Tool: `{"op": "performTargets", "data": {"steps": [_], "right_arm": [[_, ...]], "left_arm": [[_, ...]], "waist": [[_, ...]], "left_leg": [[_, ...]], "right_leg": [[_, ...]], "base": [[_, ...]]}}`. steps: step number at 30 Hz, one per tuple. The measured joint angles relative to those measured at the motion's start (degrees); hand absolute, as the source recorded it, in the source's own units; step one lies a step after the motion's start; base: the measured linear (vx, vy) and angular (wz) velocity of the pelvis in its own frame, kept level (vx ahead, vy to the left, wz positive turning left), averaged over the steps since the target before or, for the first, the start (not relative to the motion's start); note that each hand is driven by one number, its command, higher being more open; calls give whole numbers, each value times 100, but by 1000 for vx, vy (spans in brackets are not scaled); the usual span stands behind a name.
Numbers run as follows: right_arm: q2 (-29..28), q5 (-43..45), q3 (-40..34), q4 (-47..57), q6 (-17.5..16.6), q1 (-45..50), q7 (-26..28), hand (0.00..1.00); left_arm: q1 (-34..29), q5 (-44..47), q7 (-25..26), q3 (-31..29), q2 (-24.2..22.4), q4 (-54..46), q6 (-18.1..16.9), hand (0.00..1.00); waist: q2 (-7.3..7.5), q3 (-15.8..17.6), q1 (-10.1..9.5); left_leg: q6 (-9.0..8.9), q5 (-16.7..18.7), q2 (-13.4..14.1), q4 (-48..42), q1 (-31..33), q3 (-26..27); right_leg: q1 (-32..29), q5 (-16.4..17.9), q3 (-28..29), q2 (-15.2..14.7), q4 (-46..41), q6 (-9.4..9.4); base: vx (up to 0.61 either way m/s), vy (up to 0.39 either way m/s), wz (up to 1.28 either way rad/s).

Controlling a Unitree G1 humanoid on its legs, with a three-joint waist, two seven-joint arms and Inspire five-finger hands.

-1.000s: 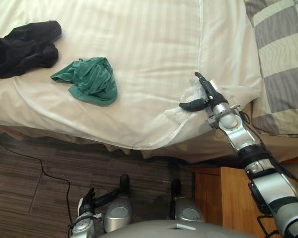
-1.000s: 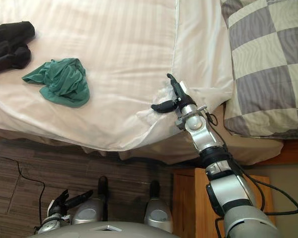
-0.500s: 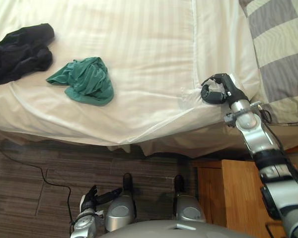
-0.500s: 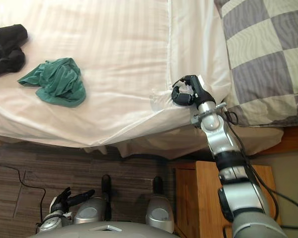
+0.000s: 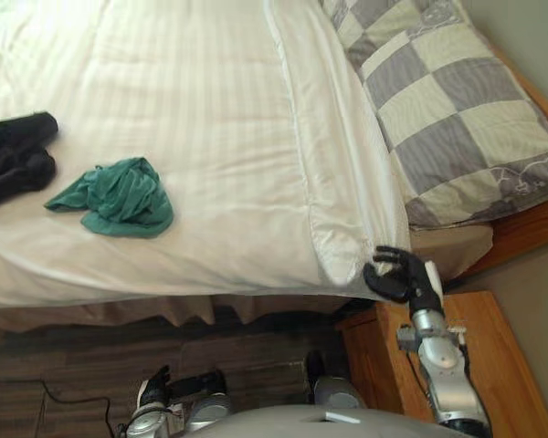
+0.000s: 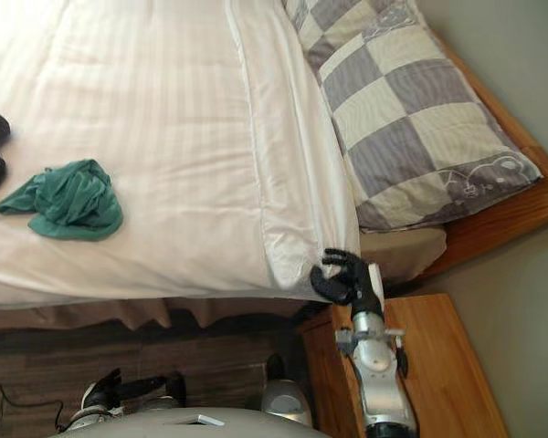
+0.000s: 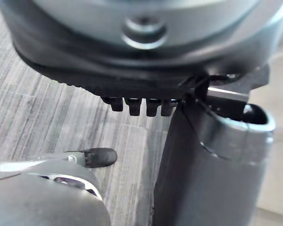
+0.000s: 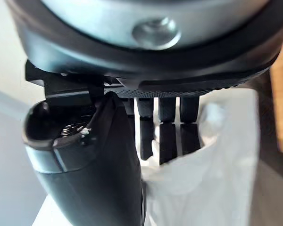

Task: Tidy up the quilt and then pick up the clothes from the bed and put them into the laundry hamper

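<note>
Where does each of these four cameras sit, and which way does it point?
Left eye view: on the head, looking down at the quilt, green garment and pillow; right hand at the quilt's corner, left hand low near the floor.
Right eye view: beside it on the head; shares that whole scene.
Left wrist view: on the left wrist, looking along the left hand at the floor.
Right wrist view: on the right wrist, looking along the right hand at the quilt's cloth.

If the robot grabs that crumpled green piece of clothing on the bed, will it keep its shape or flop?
The crumpled green cloth garment lies in soft folds, so it would probably hang limp. It looks thin, so it is likely light. Pushed, it would probably bunch up rather than slide.
</note>
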State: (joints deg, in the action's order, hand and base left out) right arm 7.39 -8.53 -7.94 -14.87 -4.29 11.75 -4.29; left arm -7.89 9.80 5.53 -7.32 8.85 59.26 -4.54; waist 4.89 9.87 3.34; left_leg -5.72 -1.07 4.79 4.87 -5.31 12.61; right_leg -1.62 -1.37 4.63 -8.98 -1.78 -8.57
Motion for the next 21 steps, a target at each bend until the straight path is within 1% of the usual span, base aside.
{"op": "performTargets", "data": {"steps": [2, 4, 6, 8, 10, 13, 14, 15, 17, 18, 20, 21], "right_arm": [[-343, 109, -236, -632, 1, 95, -55, 100], [-546, 411, -484, -1008, 17, 76, -130, 100], [-645, 739, -823, -1436, 159, 79, -196, 100], [-756, 979, -1330, -1786, 338, 77, -323, 100], [-800, 1716, -2074, -1989, 523, 109, -639, 100], [-762, 2374, -2843, -1940, 560, 153, -1044, 100], [-759, 2650, -3064, -1611, 587, 218, -1249, 0], [-760, 2755, -3190, -1072, 592, 233, -1415, 0], [-757, 2755, -3204, -583, 588, 229, -1506, 0], [-751, 2757, -3202, -97, 553, 198, -1552, 0], [-747, 2830, -3152, 603, 398, 70, -1647, 0], [-734, 2949, -3074, 818, 241, 6, -1651, 0]], "left_arm": [[-2, 1, -14, -37, -59, 43, 12, 100], [8, 5, -13, -103, -108, 50, 66, 100], [9, 9, -16, -267, -183, 50, 103, 100], [21, 34, -20, -439, -264, 49, 118, 100], [56, 102, 0, -690, -386, 46, 176, 100], [58, 131, 17, -940, -557, 31, 218, 100], [54, 121, 29, -960, -624, -1, 218, 100], [-9, 130, -7, -1013, -675, -115, 215, 100], [-52, 129, 7, -1098, -701, -172, 208, 100], [-96, 130, 22, -1146, -749, -201, 204, 100], [-169, 128, 49, -1162, -775, -258, 199, 100], [-170, 127, 49, -1162, -774, -259, 198, 100]], "waist": [[-63, -166, 3], [-96, -199, -8], [-121, -263, -18], [-141, -295, -19], [-173, -326, -6], [-187, -383, 23], [-182, -442, 44], [-159, -480, 89], [-144, -526, 124], [-132, -580, 140], [-120, -666, 137], [-110, -686, 124]], "left_leg": [[-27, 45, 0, 2, -40, 68], [-30, 75, 2, 5, -134, 136], [-28, 103, 2, 16, -192, 206], [-25, 122, 0, 22, -220, 289], [-29, 153, 0, 23, -239, 353], [-30, 196, 47, 23, -325, 467], [-42, 218, 58, 24, -338, 490], [-62, 245, 79, 26, -340, 521], [-65, 252, 92, 26, -338, 533], [-75, 256, 112, 26, -339, 540], [-73, 252, 148, 26, -339, 546], [-70, 245, 168, 26, -346, 542]], "right_leg": [[8, 0, 55, 3, 0, 0], [68, 2, 99, 9, 3, 1], [85, 20, 130, 11, 0, 25], [88, 41, 180, 11, -1, 49], [83, 43, 214, 9, 0, 51], [108, 51, 286, 30, -3, 51], [108, 77, 302, 41, -6, 81], [98, 80, 326, 61, -6, 85], [93, 83, 324, 70, -6, 88], [94, 77, 320, 70, -7, 77], [96, 72, 307, 92, -8, 70], [110, 72, 291, 109, -8, 70]], "base": [[-15, 0, -13], [-10, -1, -16], [-11, -2, -15], [-2, -2, -15], [4, -7, -12], [14, -23, -17], [9, -31, -18], [7, -24, -9], [2, -11, -2], [17, -33, 0], [23, -37, 1], [16, -35, 3]]}}
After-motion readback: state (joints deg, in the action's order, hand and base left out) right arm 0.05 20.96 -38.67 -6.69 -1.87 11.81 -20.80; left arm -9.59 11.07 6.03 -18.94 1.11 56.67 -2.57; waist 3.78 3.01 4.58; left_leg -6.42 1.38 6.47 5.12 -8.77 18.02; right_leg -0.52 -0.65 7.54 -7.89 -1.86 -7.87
